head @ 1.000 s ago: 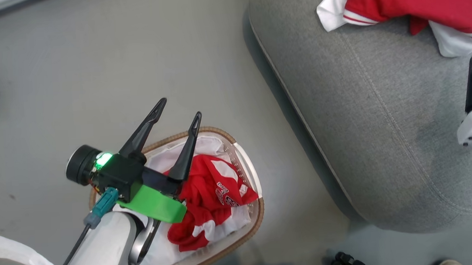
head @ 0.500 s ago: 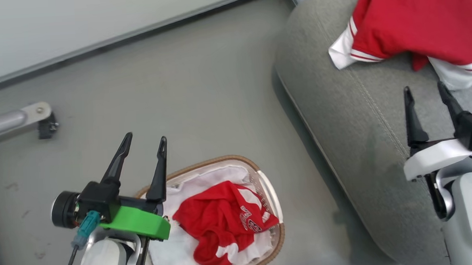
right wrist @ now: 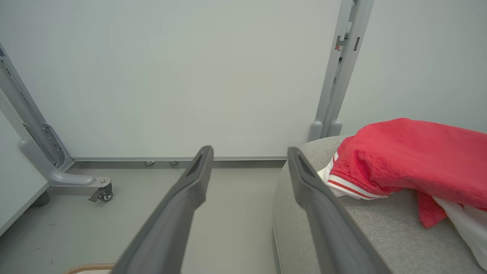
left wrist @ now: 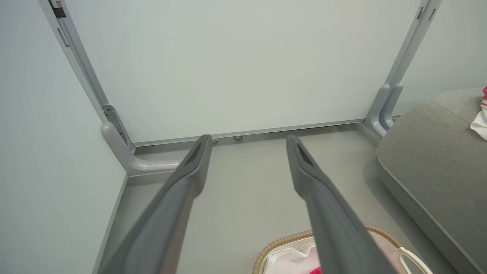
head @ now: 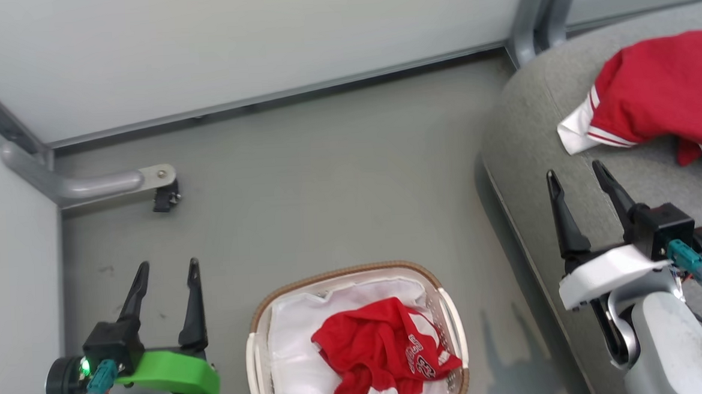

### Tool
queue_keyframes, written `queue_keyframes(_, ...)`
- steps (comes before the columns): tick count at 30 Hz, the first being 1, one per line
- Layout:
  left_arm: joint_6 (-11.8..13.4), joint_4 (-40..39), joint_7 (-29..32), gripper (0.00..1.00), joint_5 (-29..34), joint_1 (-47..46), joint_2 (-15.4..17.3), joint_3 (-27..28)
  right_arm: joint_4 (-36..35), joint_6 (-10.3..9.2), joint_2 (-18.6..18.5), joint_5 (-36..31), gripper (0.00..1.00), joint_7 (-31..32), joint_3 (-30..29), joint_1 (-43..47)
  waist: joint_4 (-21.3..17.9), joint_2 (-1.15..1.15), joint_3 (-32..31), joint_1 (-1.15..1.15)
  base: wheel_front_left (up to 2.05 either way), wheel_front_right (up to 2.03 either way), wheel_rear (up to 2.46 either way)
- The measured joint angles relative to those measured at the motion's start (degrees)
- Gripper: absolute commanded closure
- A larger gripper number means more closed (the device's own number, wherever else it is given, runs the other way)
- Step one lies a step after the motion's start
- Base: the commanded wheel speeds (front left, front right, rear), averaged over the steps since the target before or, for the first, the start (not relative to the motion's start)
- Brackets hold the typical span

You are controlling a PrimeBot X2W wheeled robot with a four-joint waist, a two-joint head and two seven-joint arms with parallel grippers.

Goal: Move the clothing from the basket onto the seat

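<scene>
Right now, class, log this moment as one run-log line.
left gripper: open, empty | right gripper: open, empty | basket: red garment inside | seat: second red garment on it

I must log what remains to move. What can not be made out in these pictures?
- Basket: near end cut off by the head view's bottom edge.
- Red clothing inside: its folds hide anything beneath; lettering too small to read.
- Clothing on the seat: cut off by the head view's right edge.

Soft, matt red cloth clothing point(head: 380, 345); perforated smooth white plastic basket point(head: 343, 273), brown woven rim; coarse grey woven-fabric seat point(head: 534, 139); smooth matt floor point(head: 326, 180).
</scene>
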Motion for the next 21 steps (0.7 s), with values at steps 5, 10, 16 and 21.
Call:
queue_keyframes(5, 0.0, 0.75, 0.0, 0.0, 0.89, 2.42, -0.98, 2.55, 0.03, 0.0, 0.6, 0.51, 0.0, 0.0, -0.22, 3.11, 2.14, 0.0, -2.88, 0.0, 0.0, 0.0, 0.0)
queue_keyframes(10, 0.0, 0.77, 0.0, 0.0, 1.22, 4.9, -1.66, 3.41, 0.6, 0.0, 1.07, 1.1, 0.0, 0.0, -0.07, 6.19, 3.42, 0.0, -5.44, 0.0, 0.0, 0.0, 0.0)
queue_keyframes(16, 0.0, 0.56, 0.0, 0.0, 1.22, 6.57, -2.21, 4.22, 0.97, 0.0, 1.32, 1.65, 0.0, 0.0, 0.33, 8.37, 4.1, 0.0, -7.68, 0.0, 0.0, 0.0, 0.0)
queue_keyframes(21, 0.0, 0.05, 0.0, 0.0, 1.1, 6.76, -2.5, 3.64, 1.15, 0.0, 1.4, 1.9, 0.0, 0.0, 0.51, 8.37, 3.82, 0.0, -7.67, 0.0, 0.0, 0.0, 0.0)
